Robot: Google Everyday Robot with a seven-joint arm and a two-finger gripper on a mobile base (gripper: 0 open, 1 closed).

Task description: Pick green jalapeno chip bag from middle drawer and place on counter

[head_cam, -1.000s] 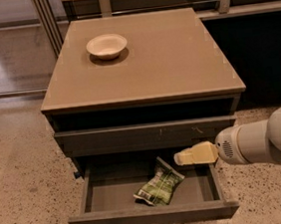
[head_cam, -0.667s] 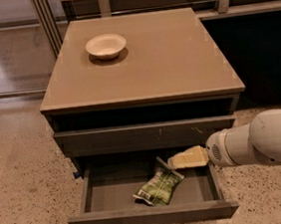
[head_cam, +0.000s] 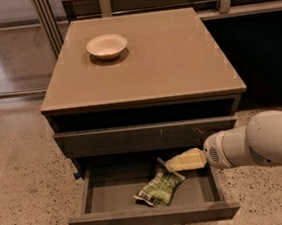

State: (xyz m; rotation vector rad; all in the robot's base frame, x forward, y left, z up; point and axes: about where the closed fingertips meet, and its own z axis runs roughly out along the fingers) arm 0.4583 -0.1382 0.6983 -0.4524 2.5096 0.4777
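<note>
Inside the middle drawer lies the green jalapeno chip bag, gripper just above, openness untellable

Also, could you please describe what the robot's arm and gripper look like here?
The arm is a bulky, rounded white shell with a few small dark dots. It ends in a light grey collar bearing a patch of tiny holes. The gripper, which hangs over the open middle drawer, is pale cream and tapers toward a pale tip. No cables or markings show.
</note>
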